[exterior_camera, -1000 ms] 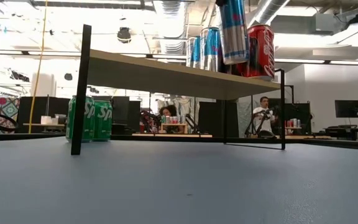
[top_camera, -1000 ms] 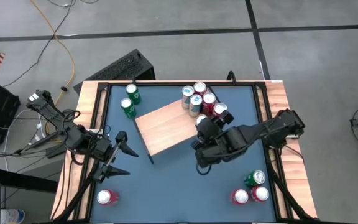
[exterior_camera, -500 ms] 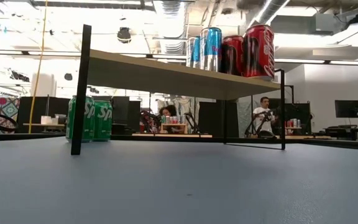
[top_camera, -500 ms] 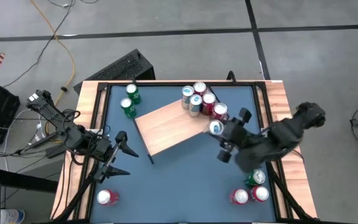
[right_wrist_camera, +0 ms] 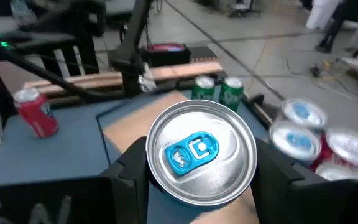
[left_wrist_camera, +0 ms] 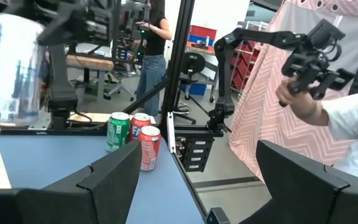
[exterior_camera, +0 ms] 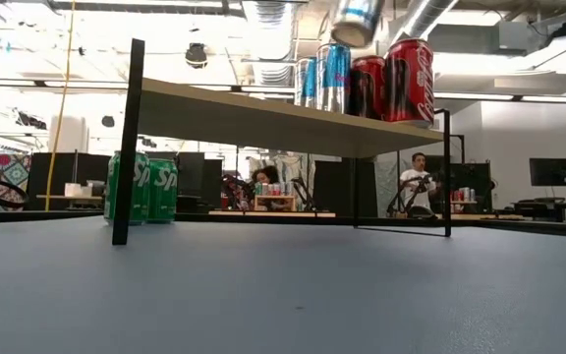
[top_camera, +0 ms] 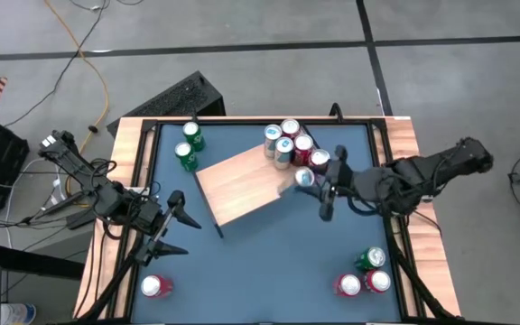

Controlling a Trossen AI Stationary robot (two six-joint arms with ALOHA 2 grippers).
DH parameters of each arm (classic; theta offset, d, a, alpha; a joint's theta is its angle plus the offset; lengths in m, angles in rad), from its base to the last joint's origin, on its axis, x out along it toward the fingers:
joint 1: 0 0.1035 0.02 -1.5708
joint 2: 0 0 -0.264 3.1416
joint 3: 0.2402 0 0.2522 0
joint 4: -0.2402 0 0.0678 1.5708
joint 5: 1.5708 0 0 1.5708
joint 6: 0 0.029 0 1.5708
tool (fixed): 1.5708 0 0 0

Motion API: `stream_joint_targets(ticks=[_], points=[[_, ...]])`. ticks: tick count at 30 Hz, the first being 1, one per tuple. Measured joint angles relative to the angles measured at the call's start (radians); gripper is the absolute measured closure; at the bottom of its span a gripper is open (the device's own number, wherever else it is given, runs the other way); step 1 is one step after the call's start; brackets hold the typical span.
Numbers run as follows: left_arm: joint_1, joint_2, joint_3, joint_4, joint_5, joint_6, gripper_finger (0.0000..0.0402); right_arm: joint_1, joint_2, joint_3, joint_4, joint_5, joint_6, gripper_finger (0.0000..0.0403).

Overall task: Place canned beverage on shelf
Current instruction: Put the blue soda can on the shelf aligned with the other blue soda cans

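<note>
The light wooden shelf board (top_camera: 246, 183) lies bare except its far right corner, crowded by five upright blue and red cans (top_camera: 292, 144)

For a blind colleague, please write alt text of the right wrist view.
The right gripper holds a silver can with a blue tab above the wooden shelf. Two green cans stand beyond the shelf.

Two dark robot arms, black chunky joints, left arm (top_camera: 106, 194) thin with loose black cables and pointed black jaws, right arm (top_camera: 404, 181) thicker and rounder, wide flat black fingers (right_wrist_camera: 129, 177) with sharp angled edges
</note>
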Motion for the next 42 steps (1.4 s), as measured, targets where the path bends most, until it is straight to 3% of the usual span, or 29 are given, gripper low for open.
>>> stream_joint_targets(ticks=[10,13,18,42], points=[[0.000,-0.001,0.000,-0.001,-0.026,0.008,0.0099,-0.078,0.141,-0.006,-0.034,0.085,0.086,0.0216],[0.000,-0.001,0.000,-0.005,-0.032,0.008,0.0099,-0.112,0.171,-0.006,-0.090,0.083,0.177,0.0216],[0.000,-0.001,0.000,-0.012,-0.032,0.004,0.0099,-0.127,0.188,-0.006,-0.101,0.085,0.186,0.0216],[0.000,-0.001,0.000,-0.016,-0.034,0.015,0.0099,-0.217,0.190,0.076,-0.222,-0.032,0.178,0.0216]])
